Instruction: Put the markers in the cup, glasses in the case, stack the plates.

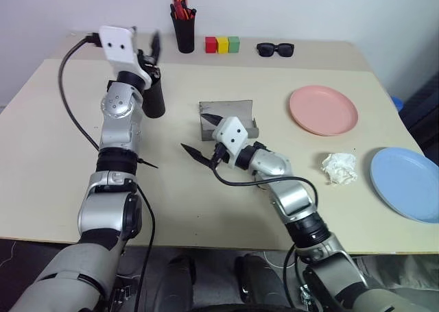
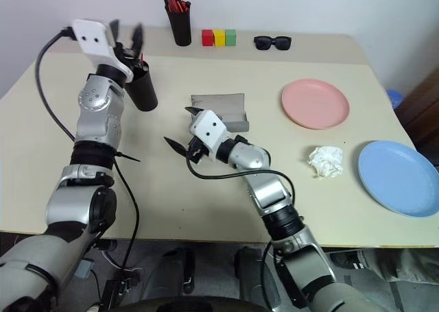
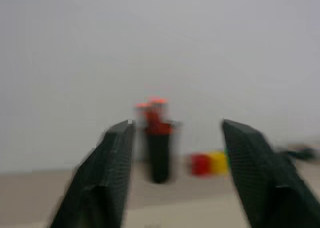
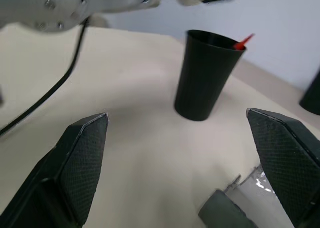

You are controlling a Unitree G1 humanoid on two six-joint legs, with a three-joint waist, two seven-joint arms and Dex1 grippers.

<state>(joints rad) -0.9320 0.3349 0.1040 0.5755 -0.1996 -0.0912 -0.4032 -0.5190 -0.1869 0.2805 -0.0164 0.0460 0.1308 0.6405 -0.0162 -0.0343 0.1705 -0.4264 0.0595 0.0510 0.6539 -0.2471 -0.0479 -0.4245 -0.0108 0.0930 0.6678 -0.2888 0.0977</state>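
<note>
The black cup (image 1: pixel 155 98) stands on the table (image 1: pixel 62 161) at the left. In the right wrist view the cup (image 4: pixel 204 77) has a red marker tip (image 4: pixel 243 40) poking over its rim. My left gripper (image 2: pixel 127 32) hovers open just above the cup's mouth, with nothing between its fingers. My right gripper (image 1: pixel 195 131) is open and empty at mid-table, pointing left toward the cup. Just behind it lies the grey case (image 1: pixel 230 110). The pink plate (image 1: pixel 323 110) and blue plate (image 1: pixel 407 182) lie apart at the right. The glasses are hidden.
A black pen holder (image 1: pixel 183 32) with orange-red pens, a row of coloured blocks (image 1: pixel 221 44) and black sunglasses (image 1: pixel 275 49) line the far edge. A crumpled white tissue (image 1: pixel 339 168) lies between the plates. A black cable (image 1: pixel 72 113) loops beside my left arm.
</note>
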